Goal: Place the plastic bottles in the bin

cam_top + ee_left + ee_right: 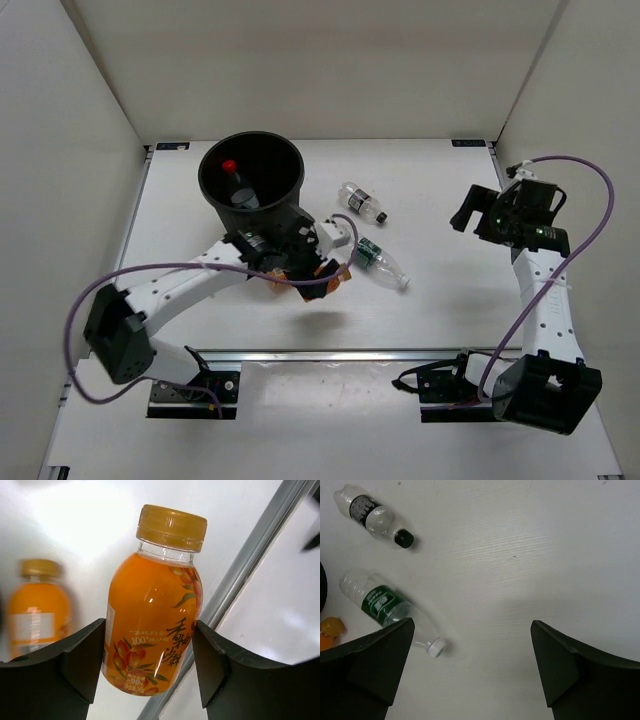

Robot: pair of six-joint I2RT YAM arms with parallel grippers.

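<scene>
left claw point(149, 656) clamps orange bottle point(152, 605) | near bin point(204, 186) | right claw point(472, 630) agape

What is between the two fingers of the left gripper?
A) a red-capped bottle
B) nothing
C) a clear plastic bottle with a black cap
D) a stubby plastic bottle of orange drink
D: the left wrist view shows the stubby orange-filled plastic bottle pressed between the left gripper's fingers.

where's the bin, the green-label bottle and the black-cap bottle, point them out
bin point(275, 165), top external view, inner wall
green-label bottle point(380, 601), right wrist view, green label
black-cap bottle point(374, 515), right wrist view, clear body
</scene>
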